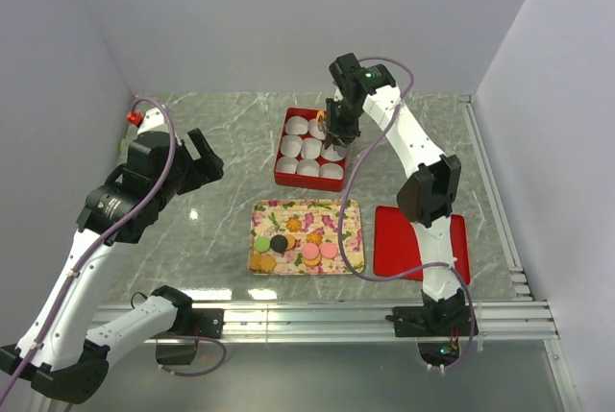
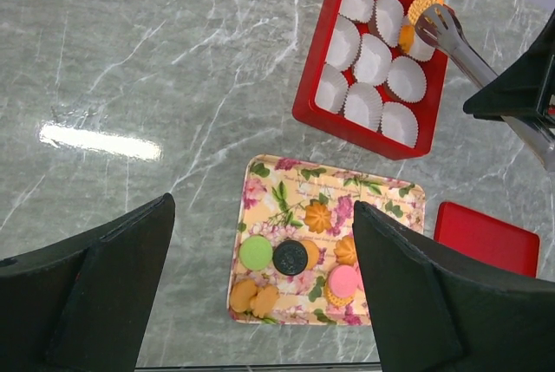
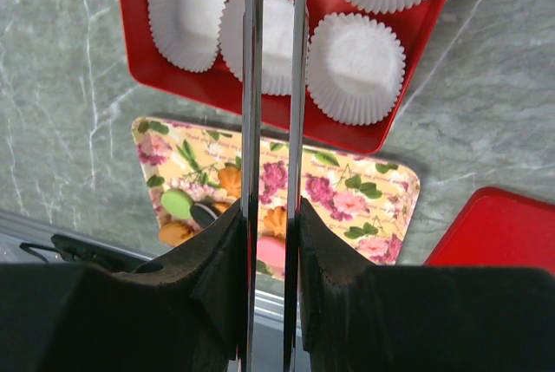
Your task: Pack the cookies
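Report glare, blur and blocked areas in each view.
Top external: sharp, with pale glare on the table. Left wrist: a bright glare streak on the marble; the dark left fingers mask the bottom corners. Right wrist: tongs and right fingers block the centre.

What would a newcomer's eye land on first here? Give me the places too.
The red box of white paper cups at the far middle of the table, where metal tongs in the right gripper pinch an orange cookie at its far right corner. Nearer, a floral tray carries the other colourful cookies.
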Controlling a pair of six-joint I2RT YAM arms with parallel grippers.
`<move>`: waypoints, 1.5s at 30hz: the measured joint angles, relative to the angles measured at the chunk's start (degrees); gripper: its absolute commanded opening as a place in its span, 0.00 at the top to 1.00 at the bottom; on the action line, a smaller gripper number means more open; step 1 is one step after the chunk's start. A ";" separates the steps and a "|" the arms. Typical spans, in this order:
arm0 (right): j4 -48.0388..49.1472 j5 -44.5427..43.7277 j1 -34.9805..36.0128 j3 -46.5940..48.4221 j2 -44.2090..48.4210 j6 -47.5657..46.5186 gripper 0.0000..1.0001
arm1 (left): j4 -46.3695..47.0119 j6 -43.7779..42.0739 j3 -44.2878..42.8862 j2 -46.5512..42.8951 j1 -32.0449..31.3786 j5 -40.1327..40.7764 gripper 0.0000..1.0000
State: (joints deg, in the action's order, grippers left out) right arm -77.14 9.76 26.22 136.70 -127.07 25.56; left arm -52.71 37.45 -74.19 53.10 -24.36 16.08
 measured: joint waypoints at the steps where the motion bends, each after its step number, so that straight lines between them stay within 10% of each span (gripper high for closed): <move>1: 0.04 -0.04 -0.04 0.15 -0.39 -0.02 0.76 | 0.20 -0.31 0.17 -0.02 0.00 -0.07 0.11; 14: 2.97 -0.17 -0.90 4.74 -7.48 0.87 0.74 | 1.79 -2.38 3.87 -0.79 0.00 0.20 0.09; 25: 5.40 -0.63 -1.64 5.03 -10.38 1.92 0.45 | 1.81 -5.09 3.93 -1.27 0.00 1.92 0.08; 45: 7.15 -1.75 -1.62 -3.02 1.84 0.20 0.43 | -3.69 -2.08 -3.54 2.29 0.00 2.32 0.09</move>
State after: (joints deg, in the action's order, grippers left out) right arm -70.00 8.01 24.60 133.69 -125.23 25.76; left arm -56.40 35.38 -77.73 55.40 -24.36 18.39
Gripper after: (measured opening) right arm 0.570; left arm 0.914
